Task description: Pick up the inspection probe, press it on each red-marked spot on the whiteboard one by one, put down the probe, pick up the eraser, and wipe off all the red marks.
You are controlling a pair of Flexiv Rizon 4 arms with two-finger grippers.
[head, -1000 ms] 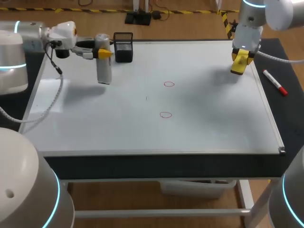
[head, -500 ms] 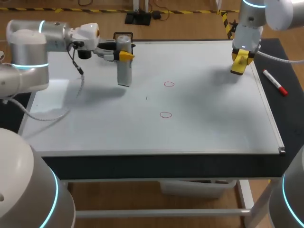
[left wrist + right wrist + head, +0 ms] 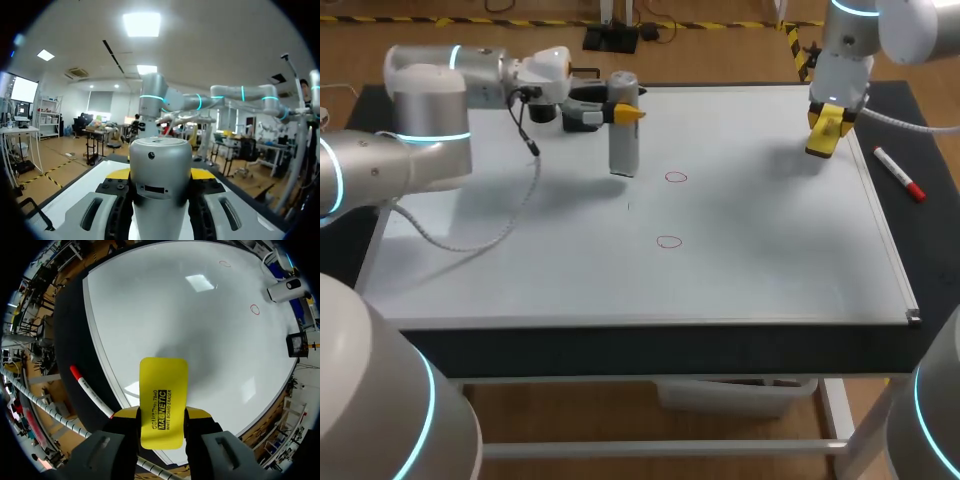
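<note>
Left claw (image 3: 623,113) clamps the probe (image 3: 623,152) upright, its long axis vertical.

The inspection probe (image 3: 161,185) runs off the edge of the left wrist view just below the left gripper (image 3: 620,113) clamped round it. Its tip does not show there, and its body blocks most of the whiteboard (image 3: 740,260) ahead of the fingers. From overhead, whether the tip touches the board cannot be told. The black mesh holder (image 3: 298,343) sits almost wholly behind that gripper. At the right gripper (image 3: 825,135), yellow fingertips and the held yellow eraser (image 3: 162,400) merge from above. The eraser's near end shows in full between the fingers, and the marker (image 3: 90,390) loses its rear end behind one finger.
</note>
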